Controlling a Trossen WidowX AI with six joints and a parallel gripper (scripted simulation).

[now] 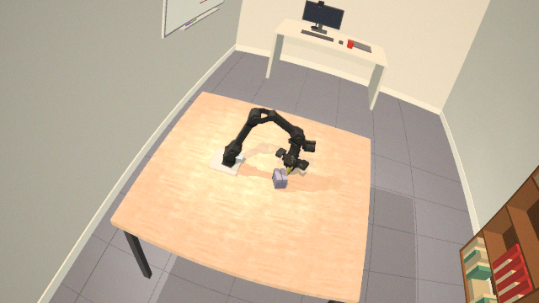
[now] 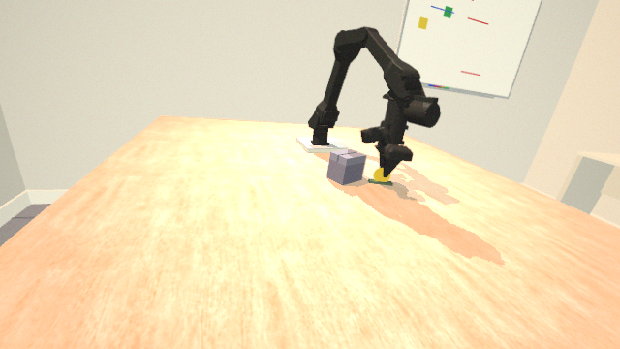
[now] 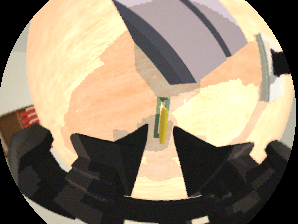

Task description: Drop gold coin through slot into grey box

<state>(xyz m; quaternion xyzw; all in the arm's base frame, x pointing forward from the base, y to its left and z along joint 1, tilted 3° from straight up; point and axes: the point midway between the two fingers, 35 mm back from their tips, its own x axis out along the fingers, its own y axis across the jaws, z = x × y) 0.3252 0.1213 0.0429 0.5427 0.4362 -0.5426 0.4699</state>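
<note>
my black gripper (image 2: 386, 173) part spread astride thin gold coin (image 2: 380, 174), pinching nothing; off-centre closing may tip coin from dark-green holder (image 2: 381, 181).

The wooden table (image 1: 202, 219) is being occupied by a grey box (image 2: 346, 166), a dark-green holder (image 2: 379, 181) and a white base plate (image 1: 219, 166).

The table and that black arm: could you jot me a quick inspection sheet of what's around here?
Surface: light wooden table, arm's white base plate on it.
Job's things: thin gold coin upright in its dark-green holder; closed grey box with lid slot beside it.
Clutter: nothing seen.
Grippers: black pincer lowered over the coin, fingers part open either side, not gripping.
Cables: nothing seen.
Surroundings: whiteboard, white desk with monitor, brown bookshelf.
</note>
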